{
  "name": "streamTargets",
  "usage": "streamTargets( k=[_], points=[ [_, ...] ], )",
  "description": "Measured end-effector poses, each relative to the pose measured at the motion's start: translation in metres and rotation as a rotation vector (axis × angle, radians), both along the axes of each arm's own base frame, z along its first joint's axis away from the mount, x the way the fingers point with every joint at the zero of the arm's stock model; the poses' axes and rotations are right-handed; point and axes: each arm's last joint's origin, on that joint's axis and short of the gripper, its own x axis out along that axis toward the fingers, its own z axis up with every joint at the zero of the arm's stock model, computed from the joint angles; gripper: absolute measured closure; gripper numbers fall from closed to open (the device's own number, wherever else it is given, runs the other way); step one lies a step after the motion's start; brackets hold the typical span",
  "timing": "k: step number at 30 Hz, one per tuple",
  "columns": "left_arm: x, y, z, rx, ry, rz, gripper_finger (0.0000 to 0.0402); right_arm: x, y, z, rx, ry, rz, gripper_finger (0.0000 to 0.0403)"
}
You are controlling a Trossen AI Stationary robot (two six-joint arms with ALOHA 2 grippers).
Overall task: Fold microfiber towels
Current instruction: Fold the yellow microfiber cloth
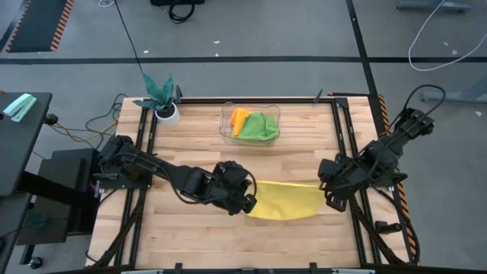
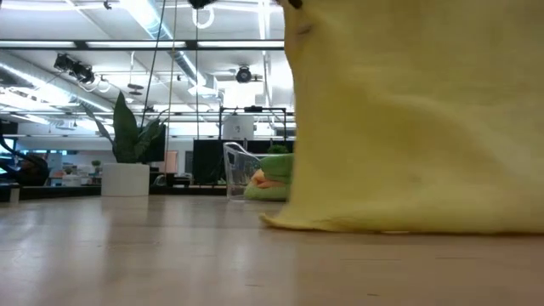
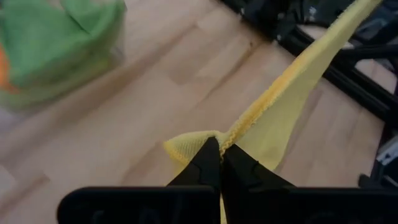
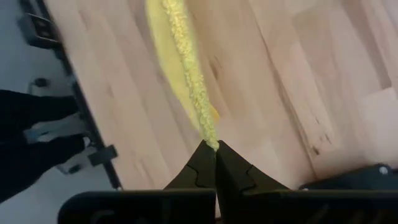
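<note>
— Yellow towel [image 1: 285,200]: stretched between both grippers over the near middle of the table [image 1: 198,137], sagging in between, lower edge resting on the wood. Soft, fuzzy weave, nubbly along the hem.

— And the grips?

— Left gripper [image 1: 249,204]: clamped tight on the towel's left corner, fabric bunched at the fingertips [image 3: 211,163]. Right gripper [image 1: 329,199]: pinched closed on the opposite corner, hem running straight out from the tips.

— Seen from table height?

— Hangs like a curtain, filling the right half of that view, bottom edge curling onto the boards.

— Other towels?

— Piled in the clear bin [image 1: 227,129] at the far middle: orange one [image 1: 240,119] to the left, green one [image 1: 255,124] beside it. Rumpled, unfolded.

— Anything else?

— Potted plant [image 1: 161,97] at the far left corner, well apart from the yellow towel.
</note>
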Motion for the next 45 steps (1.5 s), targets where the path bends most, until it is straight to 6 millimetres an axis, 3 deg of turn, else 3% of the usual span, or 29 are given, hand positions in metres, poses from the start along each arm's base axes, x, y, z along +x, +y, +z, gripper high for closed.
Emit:
streamTargets(
  k=[9,13,18,28,34,41,45],
  points=[
    [-0.024,0.005,0.077,0.197,0.007,0.054,0.0398,-0.007,-0.007,0.039,-0.067,-0.188,-0.021,0.0403],
    [-0.027,0.012,0.095,0.223,0.0,0.045,0.0398,-0.008,-0.01,0.058,-0.067,-0.244,-0.005,0.0403],
    [-0.034,0.005,0.091,0.2,0.021,0.062,0.0398,-0.007,-0.001,0.073,-0.051,-0.277,0.04,0.0403],
    [-0.058,-0.043,0.087,0.08,-0.069,0.085,0.0398,0.001,0.051,0.094,-0.006,-0.3,0.157,0.0403],
    [-0.067,-0.069,0.091,0.009,-0.158,0.043,0.0398,-0.006,0.073,0.096,0.054,-0.287,0.125,0.0403],
    [-0.073,-0.077,0.09,-0.023,-0.146,0.01,0.0398,-0.005,0.076,0.094,0.067,-0.285,0.068,0.0403],
    [-0.071,-0.077,0.076,-0.045,-0.04,0.023,0.0398,0.002,0.071,0.093,0.049,-0.283,0.067,0.0403]
  ],
)
